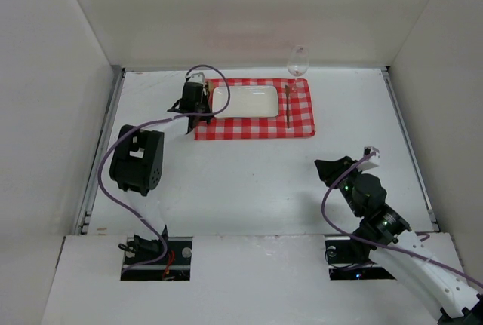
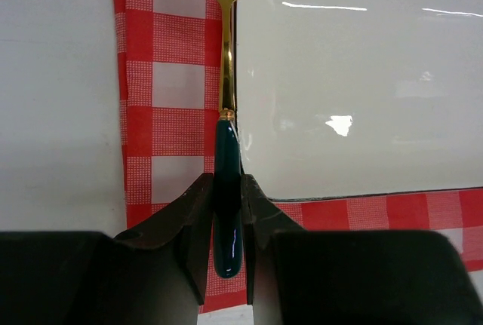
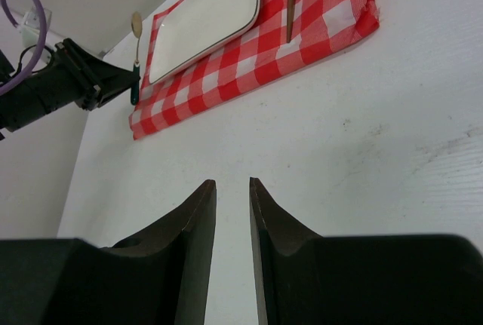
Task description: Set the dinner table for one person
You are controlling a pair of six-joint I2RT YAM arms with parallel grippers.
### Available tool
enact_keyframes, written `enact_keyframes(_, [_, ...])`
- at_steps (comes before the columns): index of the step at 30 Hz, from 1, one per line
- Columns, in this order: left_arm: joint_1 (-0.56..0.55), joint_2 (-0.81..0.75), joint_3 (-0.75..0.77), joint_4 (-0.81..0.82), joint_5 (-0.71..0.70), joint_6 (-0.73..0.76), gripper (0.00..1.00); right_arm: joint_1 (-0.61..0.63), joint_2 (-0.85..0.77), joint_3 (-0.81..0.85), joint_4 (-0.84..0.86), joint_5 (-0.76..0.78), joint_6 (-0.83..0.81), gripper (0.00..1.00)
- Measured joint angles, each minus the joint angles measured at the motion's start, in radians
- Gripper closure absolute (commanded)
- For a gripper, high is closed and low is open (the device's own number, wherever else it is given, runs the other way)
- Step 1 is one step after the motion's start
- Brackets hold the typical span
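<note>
The white dinner table (image 1: 249, 182) carries a red-and-white checked cloth (image 1: 255, 110) at the back. A white rectangular plate (image 1: 244, 101) lies on the cloth. My left gripper (image 1: 200, 100) is at the cloth's left edge, shut on the dark green handle of a gold spoon (image 2: 227, 144). The spoon runs along the plate's (image 2: 355, 76) left rim, over the cloth (image 2: 166, 76); I cannot tell whether it touches. My right gripper (image 1: 324, 167) hovers over bare table at the front right, jaws (image 3: 232, 183) slightly parted and empty.
A thin brownish utensil (image 1: 288, 105) lies on the cloth right of the plate. A clear wine glass (image 1: 299, 61) stands on the cloth's far right corner. White walls enclose the table on three sides. A purple cable (image 1: 121, 151) loops by the left arm.
</note>
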Motion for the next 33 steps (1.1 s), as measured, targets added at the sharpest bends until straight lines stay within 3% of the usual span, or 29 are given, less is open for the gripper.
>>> enact_keyframes(20, [0.005,0.105,0.038,0.003,-0.043,-0.011,0.96,0.000,0.013,0.000,0.003,0.000,0.000,0.70])
enact_keyframes(27, [0.013,0.105,0.045,-0.002,-0.061,0.005,0.79,0.000,0.013,0.000,0.003,0.000,0.000,0.70])
enact_keyframes(33, [0.013,0.105,0.045,-0.005,-0.073,0.019,0.73,0.000,0.013,0.000,0.003,0.000,0.000,0.70])
